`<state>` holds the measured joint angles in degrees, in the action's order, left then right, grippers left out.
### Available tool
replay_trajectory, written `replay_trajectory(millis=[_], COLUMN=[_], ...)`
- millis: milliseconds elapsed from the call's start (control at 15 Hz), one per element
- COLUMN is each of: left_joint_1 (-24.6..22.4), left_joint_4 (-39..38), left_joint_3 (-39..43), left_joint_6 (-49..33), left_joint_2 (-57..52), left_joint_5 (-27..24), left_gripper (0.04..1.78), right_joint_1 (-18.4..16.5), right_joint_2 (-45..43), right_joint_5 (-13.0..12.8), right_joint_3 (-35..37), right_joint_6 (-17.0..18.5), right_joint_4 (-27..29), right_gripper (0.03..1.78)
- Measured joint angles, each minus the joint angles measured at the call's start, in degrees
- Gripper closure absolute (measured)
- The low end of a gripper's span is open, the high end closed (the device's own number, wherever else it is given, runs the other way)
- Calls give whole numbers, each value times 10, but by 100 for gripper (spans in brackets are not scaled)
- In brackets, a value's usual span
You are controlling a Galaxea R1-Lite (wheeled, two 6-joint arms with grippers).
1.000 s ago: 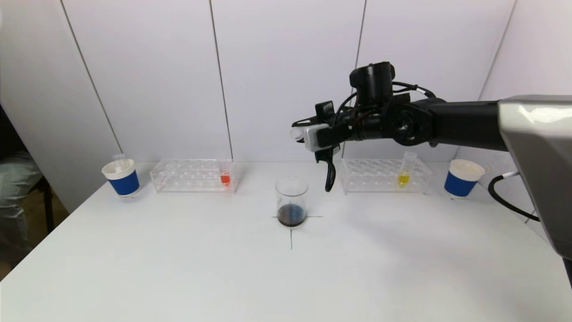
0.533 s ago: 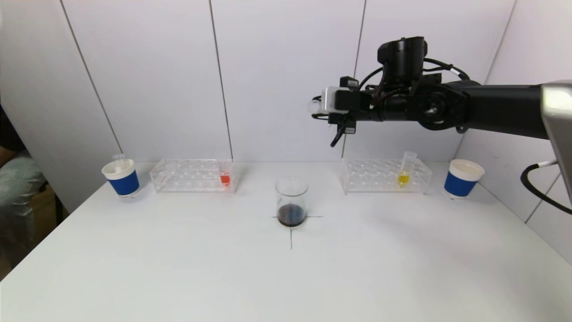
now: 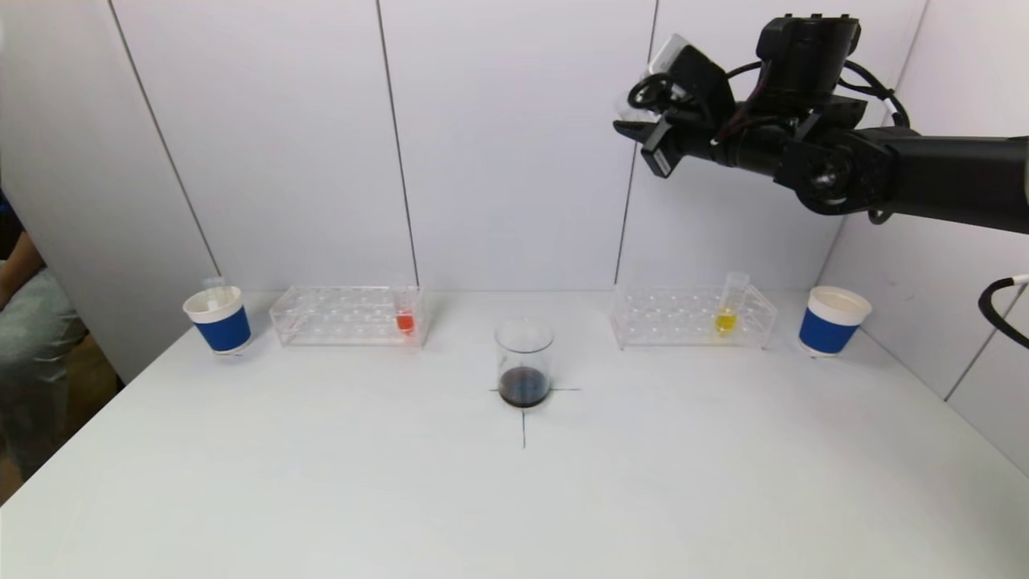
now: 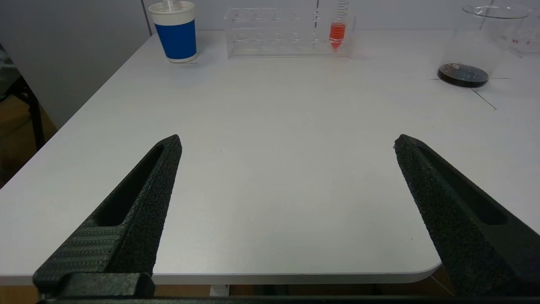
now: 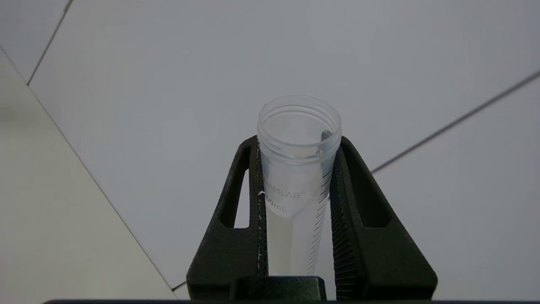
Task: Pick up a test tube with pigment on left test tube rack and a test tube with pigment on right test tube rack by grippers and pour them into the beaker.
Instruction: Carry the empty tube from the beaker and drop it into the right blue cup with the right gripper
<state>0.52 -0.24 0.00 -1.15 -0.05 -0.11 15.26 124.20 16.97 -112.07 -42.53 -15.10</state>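
Pour done: right claw (image 5: pixel 295 169) high above the right rack, clamped on an emptied test tube (image 5: pixel 297 169). Left claw (image 4: pixel 287 143) spread, idle. Next, presumably, discarding the tube.

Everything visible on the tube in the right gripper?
The test tube is clear plastic, uncapped, with a threaded rim, printed graduations and a brand mark. It looks empty apart from a small dark speck inside the rim. The right gripper is shut on it, fingers pressing both sides, raised high above the right rack.
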Motion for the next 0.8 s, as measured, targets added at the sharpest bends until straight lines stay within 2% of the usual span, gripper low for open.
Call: replay_trajectory(millis=[133,333,600,800], left_joint_1=[0,0,0,0], left_joint_4=[0,0,0,0], left_joint_3=[0,0,0,0], left_joint_6=[0,0,0,0], left_joint_2=[0,0,0,0], left_joint_5=[0,0,0,0], left_gripper=[6,6,6,6], right_joint_1=[-13,-37,-71,-104], right_joint_2=[-7,-16,-40,-52], right_joint_5=[-36,-104,-136,-157], right_joint_3=[-1,-1,-1,0], right_joint_6=[52,105,199,274], right_joint_4=[2,22,93,102], right_gripper=[133,133,133,133])
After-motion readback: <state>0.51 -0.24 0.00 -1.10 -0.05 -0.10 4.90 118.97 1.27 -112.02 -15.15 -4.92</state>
